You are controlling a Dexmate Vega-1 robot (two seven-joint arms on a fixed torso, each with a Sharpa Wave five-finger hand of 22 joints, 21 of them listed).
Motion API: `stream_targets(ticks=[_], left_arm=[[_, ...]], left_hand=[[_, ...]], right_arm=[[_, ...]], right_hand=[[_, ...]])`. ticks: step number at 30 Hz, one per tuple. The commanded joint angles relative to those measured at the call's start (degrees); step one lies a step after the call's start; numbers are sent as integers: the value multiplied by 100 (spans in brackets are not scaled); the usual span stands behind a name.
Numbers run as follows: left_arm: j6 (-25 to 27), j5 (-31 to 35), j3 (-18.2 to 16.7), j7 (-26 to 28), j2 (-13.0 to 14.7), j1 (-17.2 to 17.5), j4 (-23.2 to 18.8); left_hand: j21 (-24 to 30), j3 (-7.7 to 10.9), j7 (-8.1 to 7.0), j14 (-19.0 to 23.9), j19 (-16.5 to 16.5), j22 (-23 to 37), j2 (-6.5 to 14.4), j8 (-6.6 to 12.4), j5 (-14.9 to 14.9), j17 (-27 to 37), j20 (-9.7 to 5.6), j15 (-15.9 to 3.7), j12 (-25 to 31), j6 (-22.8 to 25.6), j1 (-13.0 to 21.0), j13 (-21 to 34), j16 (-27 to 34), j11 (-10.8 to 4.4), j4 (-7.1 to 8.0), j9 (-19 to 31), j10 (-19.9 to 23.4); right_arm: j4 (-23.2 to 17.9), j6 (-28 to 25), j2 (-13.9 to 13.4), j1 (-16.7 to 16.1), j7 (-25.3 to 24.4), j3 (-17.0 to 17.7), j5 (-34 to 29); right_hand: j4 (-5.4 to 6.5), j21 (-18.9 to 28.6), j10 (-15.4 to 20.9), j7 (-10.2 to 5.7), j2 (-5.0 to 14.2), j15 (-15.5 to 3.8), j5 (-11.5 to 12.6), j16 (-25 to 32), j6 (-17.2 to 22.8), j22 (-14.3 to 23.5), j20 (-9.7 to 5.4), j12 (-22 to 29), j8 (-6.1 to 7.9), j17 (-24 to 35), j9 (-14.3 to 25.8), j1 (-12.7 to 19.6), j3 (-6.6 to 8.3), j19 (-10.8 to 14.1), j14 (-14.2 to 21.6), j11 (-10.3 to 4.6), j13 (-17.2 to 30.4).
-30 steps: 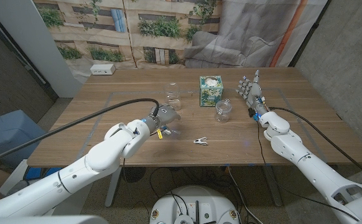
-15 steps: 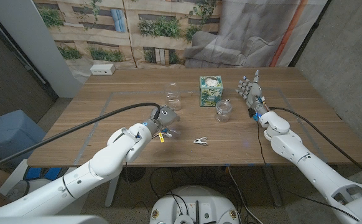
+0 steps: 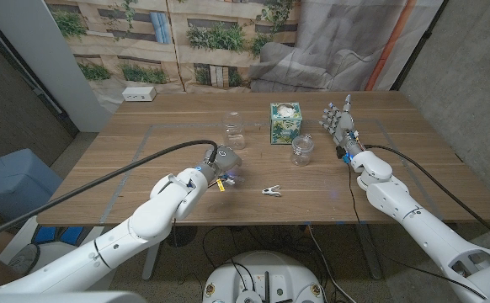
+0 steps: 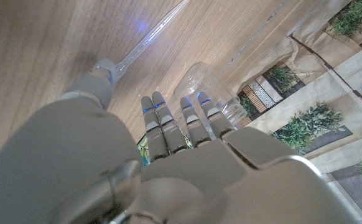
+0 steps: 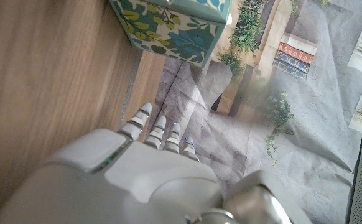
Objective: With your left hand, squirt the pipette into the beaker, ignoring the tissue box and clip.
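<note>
Head view | left hand (image 3: pixel 222 162) holds pipette (image 4: pixel 145 42) | beaker (image 3: pixel 302 150) apart

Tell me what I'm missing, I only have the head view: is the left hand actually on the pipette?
Observer: In the left wrist view, the left hand has its thumb tip on the pipette at the bulb end. I can't tell if it's a full grip.
Operator: What's ahead of its fingers?
Observer: A clear container sits just beyond the fingertips, and the pipette stem runs past beside it.
</note>
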Motion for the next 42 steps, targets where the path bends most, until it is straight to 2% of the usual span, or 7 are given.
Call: stream_targets(ticks=[1,7,11,20,29,39,42], left_arm=[[155,-44,139,-118,-167,-62,97],[174,-148,208,-141,-233,-109,157],[190,-140,285,-112,-285,-152,221],[212,-74,381,-122,-288,-227,273],[216,-49,431,-17,-300,-293,355],[185,-116,505,29,-333,-344,419],[201,-138,526,20,-355,-349,430]], left_hand=[[28,-51,8,106,101,27,4,25,41,17,-10,-347,30,125,95,6,24,-22,2,7,147],[59,-112,33,235,246,33,31,-7,40,18,-102,-385,33,199,148,3,38,-11,9,10,327],[58,-144,49,265,273,35,33,-21,38,17,-115,-394,-17,230,163,0,28,74,11,10,269],[53,-203,39,377,319,38,54,-27,36,16,-171,-443,1,349,194,-6,33,65,19,10,449],[65,-272,43,587,441,42,137,-35,34,15,-213,-548,27,564,272,-12,50,-44,24,12,794],[69,-289,64,626,515,43,246,-35,37,12,-249,-570,-5,732,350,-10,21,-33,29,16,910],[75,-287,2,647,559,45,344,-32,38,12,-237,-568,-5,825,388,-8,14,-12,42,19,1004]], right_arm=[[0,-1,-2,-1,0,1,0],[-3,-2,-4,-3,0,2,1],[-5,-3,-5,-4,-1,2,1],[-4,-1,-4,-4,-1,2,1],[-1,-1,-3,-2,-1,1,0],[-2,0,-2,-3,-2,1,0],[-3,-1,-3,-3,-2,1,0]], right_hand=[[-5,32,-3,-56,334,-480,28,36,6,30,-7,14,37,25,9,1,-44,21,-32,-42,18],[-5,31,-14,-53,334,-482,28,33,8,30,-3,9,38,25,9,0,-45,17,-38,-44,17],[-4,33,12,-48,335,-483,28,33,13,30,-4,20,40,25,9,0,-44,22,-40,-70,18],[-4,31,23,-50,334,-483,28,34,12,30,-3,26,39,25,9,0,-45,19,-35,-30,19],[-5,32,0,-53,333,-484,28,36,10,30,-6,15,39,25,10,0,-45,20,-34,-36,18],[-5,33,19,-49,334,-484,29,33,6,30,-4,23,37,25,10,0,-45,22,-40,-49,19],[-3,34,9,-47,337,-490,28,36,14,31,-9,25,39,26,10,0,-44,24,-28,-23,22]])
